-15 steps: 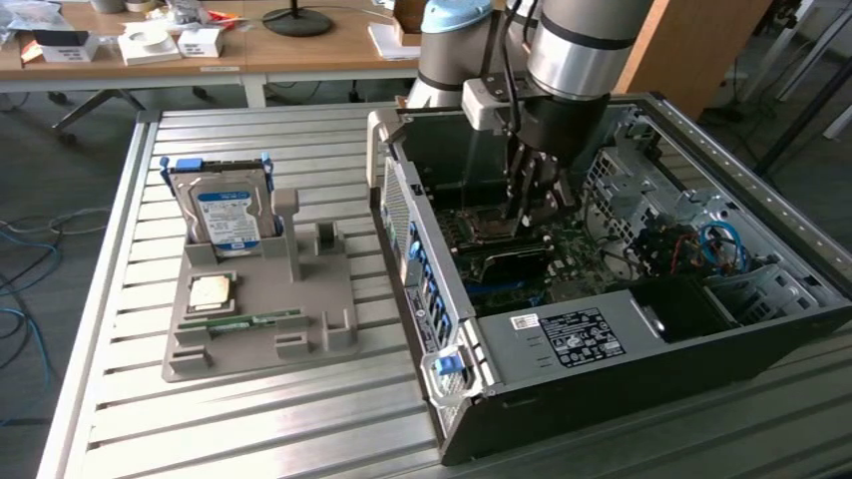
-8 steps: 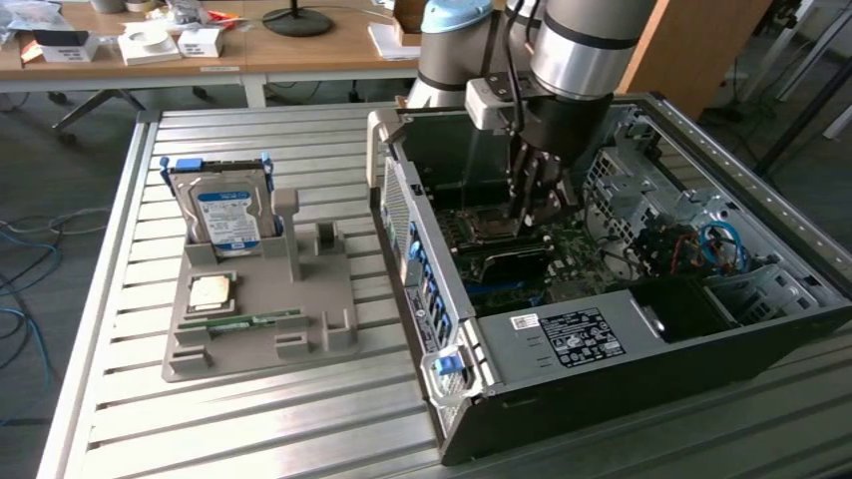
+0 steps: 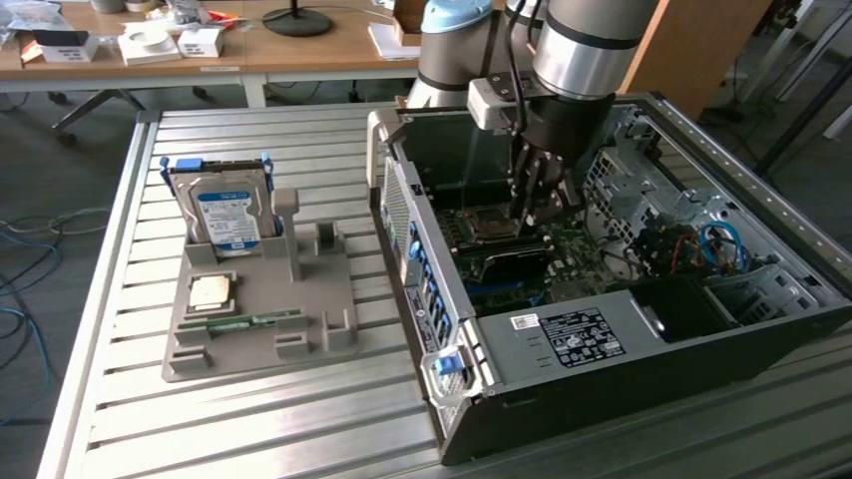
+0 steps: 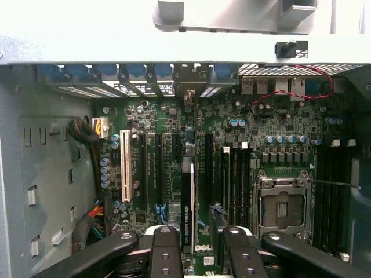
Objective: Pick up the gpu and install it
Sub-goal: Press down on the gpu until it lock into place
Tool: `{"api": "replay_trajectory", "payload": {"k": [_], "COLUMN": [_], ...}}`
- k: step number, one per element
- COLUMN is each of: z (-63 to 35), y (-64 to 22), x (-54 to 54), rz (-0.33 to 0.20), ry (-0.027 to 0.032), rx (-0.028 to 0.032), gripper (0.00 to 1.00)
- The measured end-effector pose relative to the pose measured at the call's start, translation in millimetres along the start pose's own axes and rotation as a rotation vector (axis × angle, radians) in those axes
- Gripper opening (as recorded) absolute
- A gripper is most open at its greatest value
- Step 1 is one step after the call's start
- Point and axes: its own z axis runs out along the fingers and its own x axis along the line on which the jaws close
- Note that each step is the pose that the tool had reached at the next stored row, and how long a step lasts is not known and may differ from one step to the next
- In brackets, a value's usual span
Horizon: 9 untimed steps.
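The gpu [image 4: 186, 202] appears edge-on in the wrist view, a thin dark-and-green card standing upright among the long expansion slots of the motherboard [image 4: 278, 145]. My gripper [image 4: 200, 234] straddles it, one finger on each side, open around the card. In the exterior view my gripper [image 3: 540, 205] reaches straight down into the open computer case [image 3: 399, 200], its fingers low over the motherboard near the case's middle. Whether the card's lower edge sits in a slot is hidden.
Beside the card are a white slot [image 4: 125, 165], several black slots and the CPU socket [image 4: 281, 208]. On the slatted table, at the exterior view's left, a grey holder [image 3: 313, 319] carries a hard drive [image 3: 226, 215], a CPU chip [image 3: 213, 291] and a memory stick [image 3: 239, 321]. Blue cables [image 3: 719, 244] lie inside the case.
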Motion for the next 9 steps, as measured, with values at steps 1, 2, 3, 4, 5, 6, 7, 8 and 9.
{"api": "replay_trajectory", "payload": {"k": [1, 2, 3, 4, 5, 6, 7, 8, 9], "z": [0.0, 0.0, 0.0, 0.0, 0.0, 0.0, 0.0, 0.0, 0.0], "y": [0.0, 0.0, 0.0, 0.0, 0.0, 0.0, 0.0, 0.0, 0.0], "x": [0.0, 0.0, 0.0, 0.0, 0.0, 0.0, 0.0, 0.0, 0.0], "rz": [0.000, 0.000, 0.000, 0.000, 0.000, 0.000, 0.000, 0.000, 0.000], "ry": [0.0001, 0.0001, 0.0000, 0.0000, 0.0000, 0.0000, 0.0000, 0.0000, 0.0000], "rx": [0.0001, 0.0001, 0.0001, 0.0001, 0.0001, 0.0001, 0.0000, 0.0001, 0.0000], "gripper": [0.34, 0.34, 0.34, 0.34, 0.34, 0.34, 0.34, 0.33, 0.26]}}
